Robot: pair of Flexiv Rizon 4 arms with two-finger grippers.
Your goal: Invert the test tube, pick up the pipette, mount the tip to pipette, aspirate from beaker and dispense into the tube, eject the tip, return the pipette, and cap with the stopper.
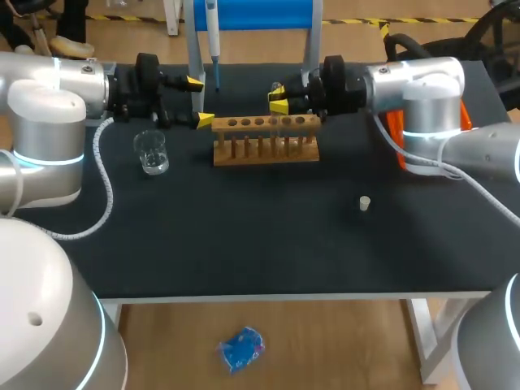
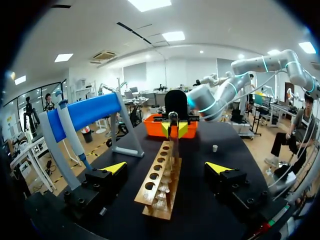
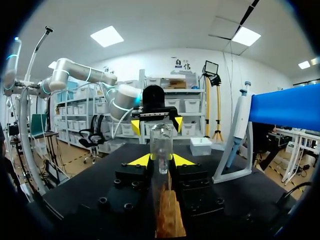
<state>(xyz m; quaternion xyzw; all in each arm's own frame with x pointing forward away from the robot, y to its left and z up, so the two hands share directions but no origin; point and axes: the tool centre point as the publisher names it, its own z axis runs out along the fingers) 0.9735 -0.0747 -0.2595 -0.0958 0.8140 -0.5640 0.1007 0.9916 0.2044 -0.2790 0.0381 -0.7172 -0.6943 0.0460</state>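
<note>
The right gripper [image 3: 161,160] is clamped on the tube [image 3: 161,137], its two yellow-tipped fingers pressing the clear glass from either side and holding it upright. The tube's rounded top stands above the fingers, and its lower part runs down between them toward the wooden rack [image 1: 266,150] directly below. Whether the bottom end sits in one of the rack's holes cannot be told. The tube is over the part of the rack nearer the right arm. Facing it from the rack's other end, the left gripper [image 1: 200,101] is spread wide and holds nothing. In its wrist view the rack runs out ahead between the two fingers, clear of both. Both grippers lie level with the dark surface [image 1: 244,236] and point at each other along the rack. The beaker [image 1: 152,153] stands on the surface near the rack's left end, in front of the left arm. The pipette [image 1: 213,28] hangs upright from the blue-topped stand [image 3: 285,107] at the surface's back edge, behind the rack. The small pale stopper [image 1: 365,203] lies alone on the surface, well apart from the rack toward the front right. An orange box [image 2: 155,122] sits behind the right arm.
</note>
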